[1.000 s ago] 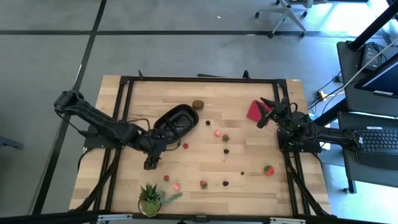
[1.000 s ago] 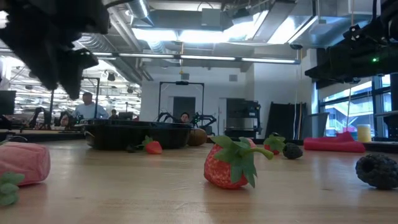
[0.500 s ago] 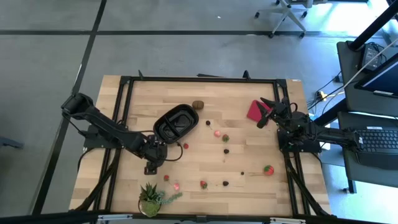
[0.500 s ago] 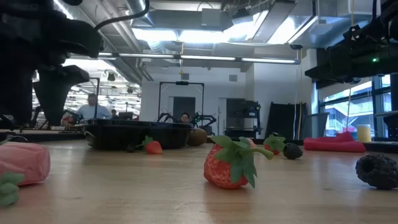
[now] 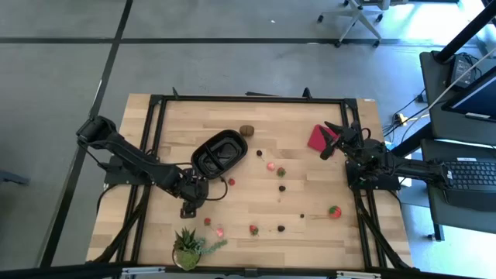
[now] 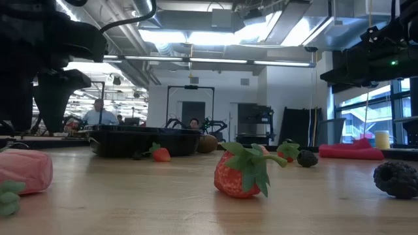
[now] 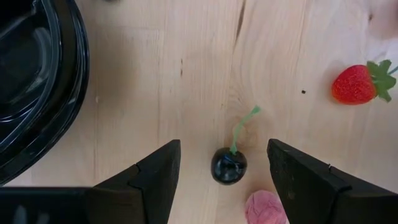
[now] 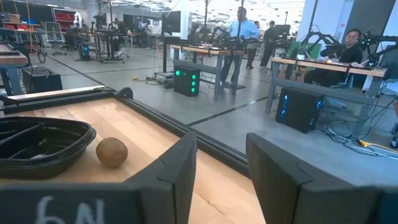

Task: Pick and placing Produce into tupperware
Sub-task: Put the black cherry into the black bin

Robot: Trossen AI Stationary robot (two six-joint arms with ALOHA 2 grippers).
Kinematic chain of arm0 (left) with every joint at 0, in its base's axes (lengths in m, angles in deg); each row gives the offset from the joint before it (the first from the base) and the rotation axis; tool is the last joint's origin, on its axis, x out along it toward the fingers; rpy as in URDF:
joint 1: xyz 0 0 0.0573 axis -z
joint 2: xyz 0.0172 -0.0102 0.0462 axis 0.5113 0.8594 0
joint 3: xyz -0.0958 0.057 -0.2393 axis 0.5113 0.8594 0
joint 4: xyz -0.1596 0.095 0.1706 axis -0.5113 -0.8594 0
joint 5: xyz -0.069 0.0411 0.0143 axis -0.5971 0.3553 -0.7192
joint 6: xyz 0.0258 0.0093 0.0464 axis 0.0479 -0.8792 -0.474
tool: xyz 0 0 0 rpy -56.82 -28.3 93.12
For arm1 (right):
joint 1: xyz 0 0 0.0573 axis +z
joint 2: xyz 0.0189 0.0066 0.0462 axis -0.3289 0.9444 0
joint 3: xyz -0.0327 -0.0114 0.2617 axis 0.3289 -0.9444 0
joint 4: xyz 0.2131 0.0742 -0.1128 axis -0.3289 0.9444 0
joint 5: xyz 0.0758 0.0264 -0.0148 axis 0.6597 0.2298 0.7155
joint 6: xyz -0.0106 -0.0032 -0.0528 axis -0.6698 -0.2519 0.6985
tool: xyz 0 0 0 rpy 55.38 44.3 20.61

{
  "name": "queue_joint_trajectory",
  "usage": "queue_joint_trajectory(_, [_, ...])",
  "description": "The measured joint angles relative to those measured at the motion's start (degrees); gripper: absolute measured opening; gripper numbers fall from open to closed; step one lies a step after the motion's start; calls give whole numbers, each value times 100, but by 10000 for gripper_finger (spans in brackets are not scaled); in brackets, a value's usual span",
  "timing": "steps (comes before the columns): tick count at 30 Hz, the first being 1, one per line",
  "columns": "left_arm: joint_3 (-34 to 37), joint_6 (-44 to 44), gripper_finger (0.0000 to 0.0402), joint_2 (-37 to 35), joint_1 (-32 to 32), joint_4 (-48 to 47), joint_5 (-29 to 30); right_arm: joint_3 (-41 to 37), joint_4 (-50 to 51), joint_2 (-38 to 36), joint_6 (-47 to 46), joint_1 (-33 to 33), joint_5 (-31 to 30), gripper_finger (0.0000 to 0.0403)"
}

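Your left gripper (image 7: 221,180) has swung from beside the tray's near end to hang directly over a small dark glossy cherry with a green stem (image 7: 229,163); it has held that spot for the last half second. Jaws are wide apart and empty, the cherry lying on the wood between them, touched by neither. That reads as the pick being lined up, with descent and closing not yet done.

The black rounded-oblong plastic tupperware tray (image 5: 218,151) sits just beside the left gripper, toward the table's far side; its rim (image 7: 59,93) shows in the left wrist view. A red strawberry with a green top (image 7: 360,83) and a pale pink rounded piece (image 7: 265,207) lie near the cherry.

Your right gripper (image 8: 221,162) waits at the table's right edge near a flat red square object (image 5: 318,138), fingers parted, holding nothing.

Hard to make out:
- whether the tray holds any fruit yet; its interior is dark in every view
- the pink piece is cut off at the wrist view's edge
- the left gripper's height above the table.

The remaining produce lies scattered across the light wooden table (image 5: 310,194).
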Motion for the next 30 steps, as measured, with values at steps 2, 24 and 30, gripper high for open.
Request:
queue_joint_trajectory(2, [27,1,231,-1,35,3,18,0,0,0,10,1,0,142])
queue_joint_trajectory(24, [182,73,231,49,373,226,575,-1,0,0,-11,0,1,142])
queue_joint_trajectory(30, [184,203,231,313,364,339,332,0,0,0,0,0,0,142])
